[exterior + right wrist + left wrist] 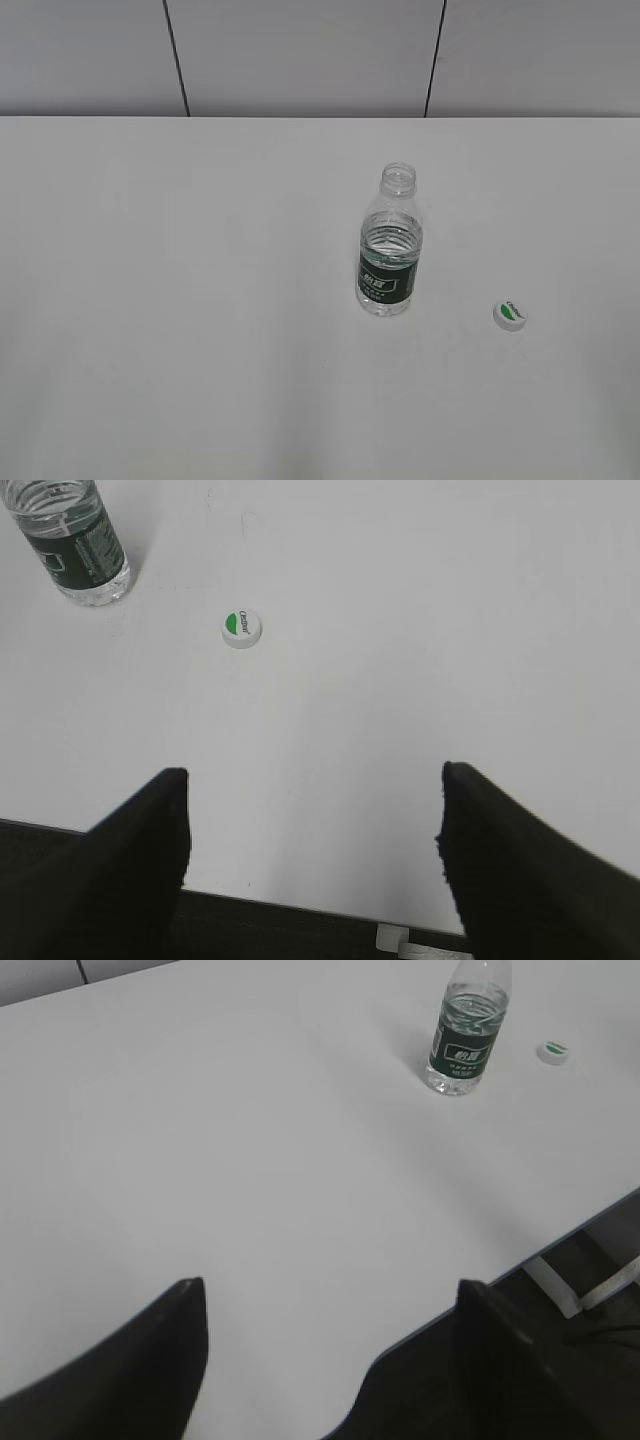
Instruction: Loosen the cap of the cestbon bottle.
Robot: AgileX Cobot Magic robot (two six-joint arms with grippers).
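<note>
Clear plastic bottle [387, 250] stands uncapped on the counter [180, 300], its white cap [509, 315] lying nearby. Light and crushable, it's best held at the label. Left gripper [330, 1350] and right gripper [312, 825] gape, empty.

In the left wrist view the top edge is cutting off the bottle [466, 1030] at its neck, and in the right wrist view the top-left corner is clipping the same bottle [72, 542], leaving only its lower body showing. The white lettering on its label is staying too small to read, as is the print on the cap [509, 315]. The bottom edges are cropping both claws, so only the dark finger ends of the left claw [330, 1355] and right claw [312, 832] are showing.
</note>
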